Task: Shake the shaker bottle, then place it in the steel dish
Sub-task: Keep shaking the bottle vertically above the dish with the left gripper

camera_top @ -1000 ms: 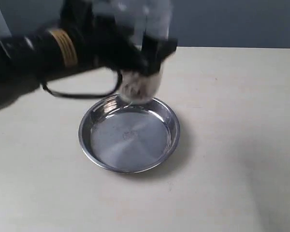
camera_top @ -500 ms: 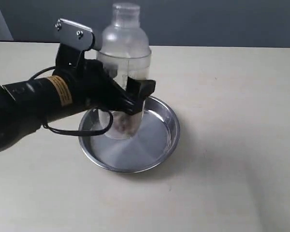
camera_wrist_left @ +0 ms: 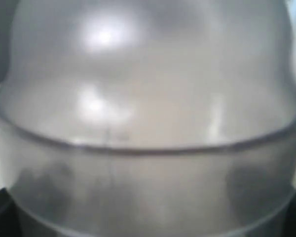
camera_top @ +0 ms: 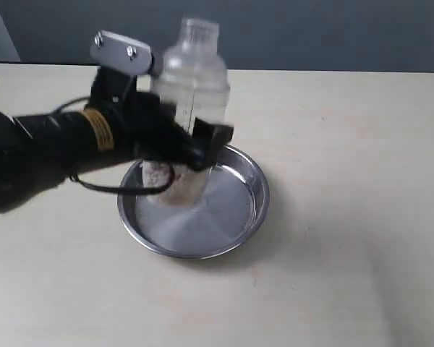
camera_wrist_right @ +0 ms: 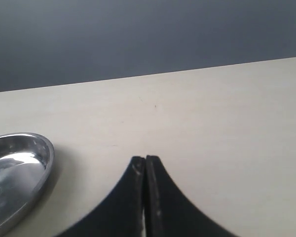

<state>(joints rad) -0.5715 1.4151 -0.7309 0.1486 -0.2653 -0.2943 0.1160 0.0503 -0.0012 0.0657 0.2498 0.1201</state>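
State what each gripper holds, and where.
The left gripper grips the shaker bottle around its mid-body; the right gripper is shut, empty.

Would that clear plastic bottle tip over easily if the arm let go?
Probably light: the clear plastic shaker bottle holds only few brown granules. Likely tippy: it is tall, narrow, tilted over the shiny steel dish.

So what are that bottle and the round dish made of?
The bottle looks like clear, faintly cloudy plastic: you can see through its walls. The dish looks like polished steel, or similar metal: mirror-bright, with reflections on its flat bottom.
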